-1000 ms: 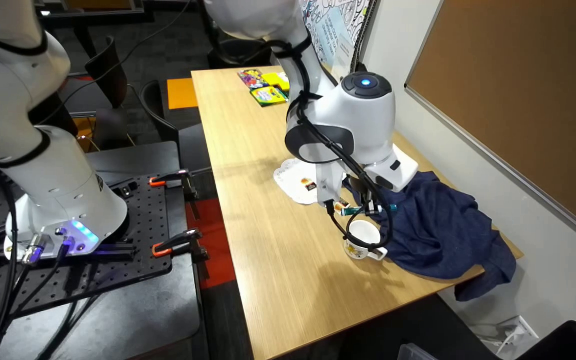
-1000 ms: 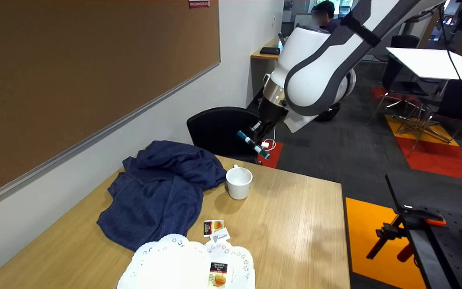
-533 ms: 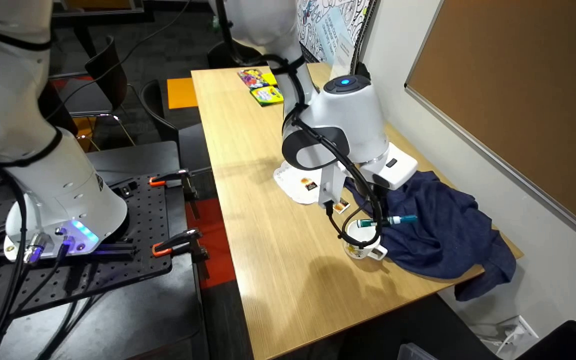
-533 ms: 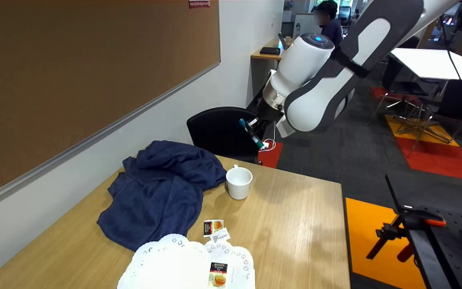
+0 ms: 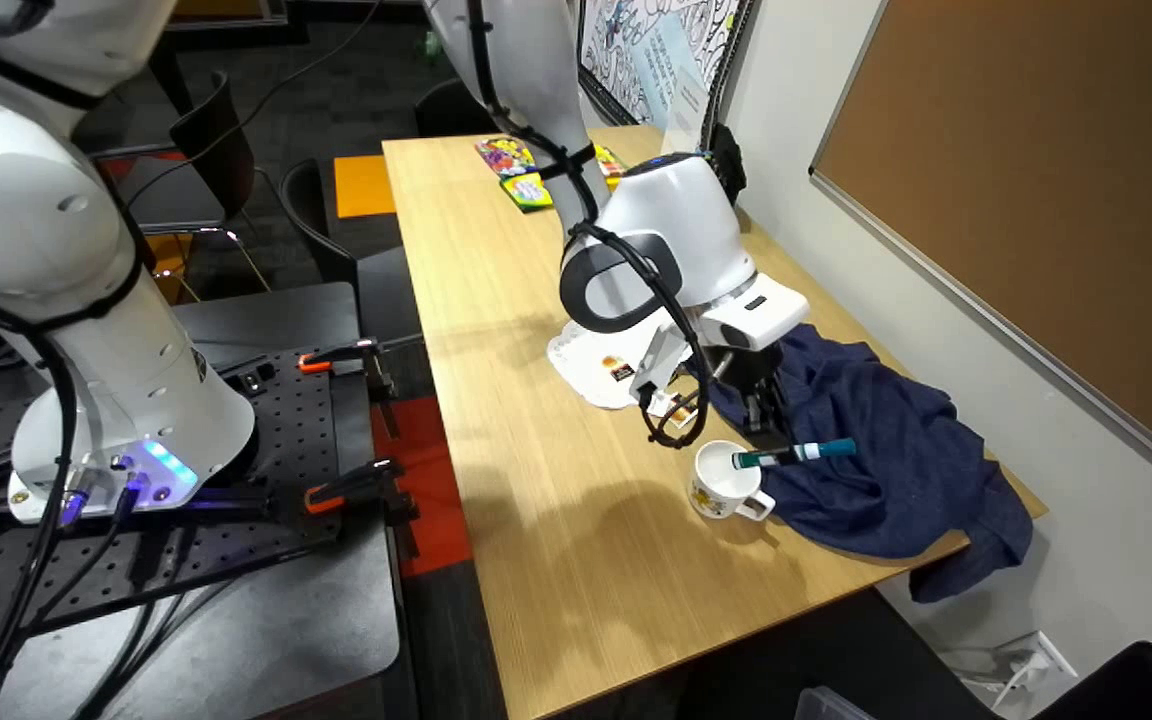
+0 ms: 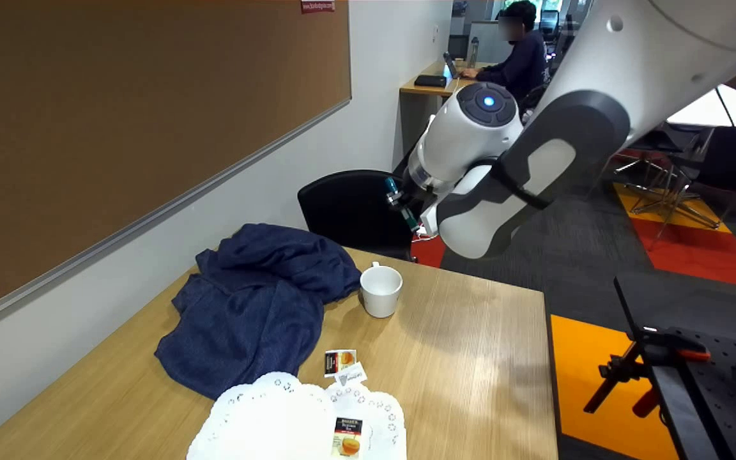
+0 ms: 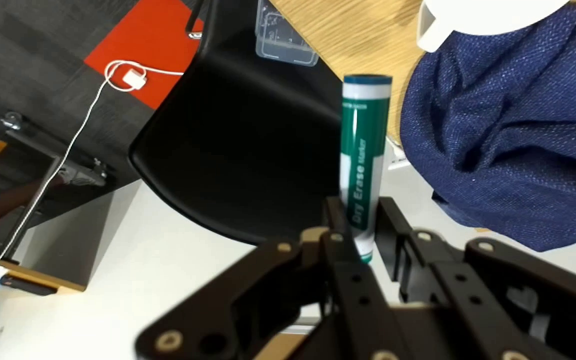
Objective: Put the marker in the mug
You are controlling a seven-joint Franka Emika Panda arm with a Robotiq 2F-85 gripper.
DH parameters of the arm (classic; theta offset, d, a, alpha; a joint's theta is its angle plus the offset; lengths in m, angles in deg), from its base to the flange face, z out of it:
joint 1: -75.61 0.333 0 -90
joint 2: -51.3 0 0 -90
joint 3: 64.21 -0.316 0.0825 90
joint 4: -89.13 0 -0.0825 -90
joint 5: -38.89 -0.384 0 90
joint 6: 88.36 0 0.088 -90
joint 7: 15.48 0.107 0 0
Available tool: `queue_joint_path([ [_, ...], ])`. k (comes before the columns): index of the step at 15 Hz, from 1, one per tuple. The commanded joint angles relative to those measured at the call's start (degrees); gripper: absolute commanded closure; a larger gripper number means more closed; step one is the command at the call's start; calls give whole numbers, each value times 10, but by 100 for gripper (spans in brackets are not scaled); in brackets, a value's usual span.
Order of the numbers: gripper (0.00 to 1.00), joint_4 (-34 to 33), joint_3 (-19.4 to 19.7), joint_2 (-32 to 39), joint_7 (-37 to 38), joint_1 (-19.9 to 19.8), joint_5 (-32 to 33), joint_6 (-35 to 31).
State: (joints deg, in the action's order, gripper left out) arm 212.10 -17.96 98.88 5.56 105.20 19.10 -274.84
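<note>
A green and white marker (image 7: 365,125) is held in mid-air by the robot's gripper (image 7: 361,220), whose two dark fingers (image 7: 392,225) are drawn in against the marker's sides, parted only by its thickness. Picking it up looks done; what is left, by my judgement, is to line it up over the mug (image 6: 381,303), lower it in and let go. The mug stands upright on a wooden table (image 6: 470,370), just beside a rumpled cloth (image 6: 259,313). The marker is outside the mug, tilted and higher up; in an exterior view its green end (image 5: 750,460) overlaps the mug's mouth, but how far apart they truly are is hard to tell from that angle. The marker is a straight, slim cylinder of smooth, shiny plastic, by its look, with a printed label reading Dry Erase Marker and a blue-green section at one end. The mug is round and white, probably glazed ceramic, with a small side handle and a patch of yellow decoration. The cloth is dark blue, coarsely woven and heaped in soft folds; the table has a pale, fine straight grain; farther along it lie white doilies (image 6: 266,421), thin and paper-like, with lacy, scalloped edges
</note>
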Motion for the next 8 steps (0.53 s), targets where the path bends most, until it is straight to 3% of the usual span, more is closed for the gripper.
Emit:
queue_joint_path([
  [1,95,-25,57,105,55,70,-61,-5],
  [8,95,-39,132,269,135,159,-157,10],
])
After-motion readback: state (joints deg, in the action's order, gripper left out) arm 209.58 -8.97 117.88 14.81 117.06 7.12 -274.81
